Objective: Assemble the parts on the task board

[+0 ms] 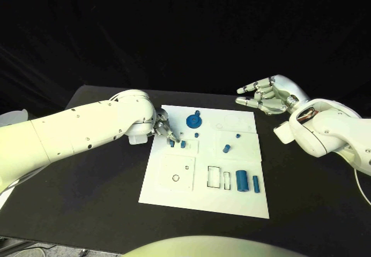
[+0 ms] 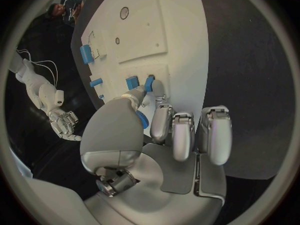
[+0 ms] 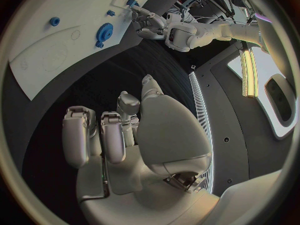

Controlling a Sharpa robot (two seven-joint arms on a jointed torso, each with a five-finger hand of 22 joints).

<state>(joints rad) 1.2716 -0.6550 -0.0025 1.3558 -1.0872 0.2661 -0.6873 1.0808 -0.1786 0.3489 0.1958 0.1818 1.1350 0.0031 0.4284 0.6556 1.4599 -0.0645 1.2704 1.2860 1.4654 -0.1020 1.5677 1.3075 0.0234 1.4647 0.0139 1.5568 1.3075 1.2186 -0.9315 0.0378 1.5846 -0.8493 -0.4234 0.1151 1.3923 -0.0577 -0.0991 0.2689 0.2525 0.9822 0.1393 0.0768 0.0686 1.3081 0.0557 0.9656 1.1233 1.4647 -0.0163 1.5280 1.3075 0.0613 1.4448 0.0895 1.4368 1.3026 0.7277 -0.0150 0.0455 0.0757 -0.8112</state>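
A white task board [image 1: 174, 193] lies in the middle of the head view on a black table [image 1: 101, 193], with small blue parts scattered over it. Near the board's upper left sits a blue gear [image 1: 193, 120]. Below it stand two short blue pegs [image 1: 182, 143] side by side. A single small peg [image 1: 227, 149] stands near the centre, and a larger blue cylinder [image 1: 242, 181] with a thin blue bar [image 1: 256, 184] beside it lies at the lower right.

The left hand [image 1: 161, 127] reaches in from the left edge to the board's upper left corner. In the left wrist view its thumb and one finger [image 2: 157, 96] come together on one of the short blue pegs [image 2: 149, 83], apparently pinching it; the remaining fingers hang loosely curled beside them.

The right hand [image 1: 262, 93] hovers at the upper right of the head view, well apart from the board, palm inward, fingers loosely curled and holding nothing.

The pegs look like light, rigid plastic, smooth enough to slip or tip. A fingertip pinch across the peg's sides, near its top, seems best, keeping it upright for seating in a hole.
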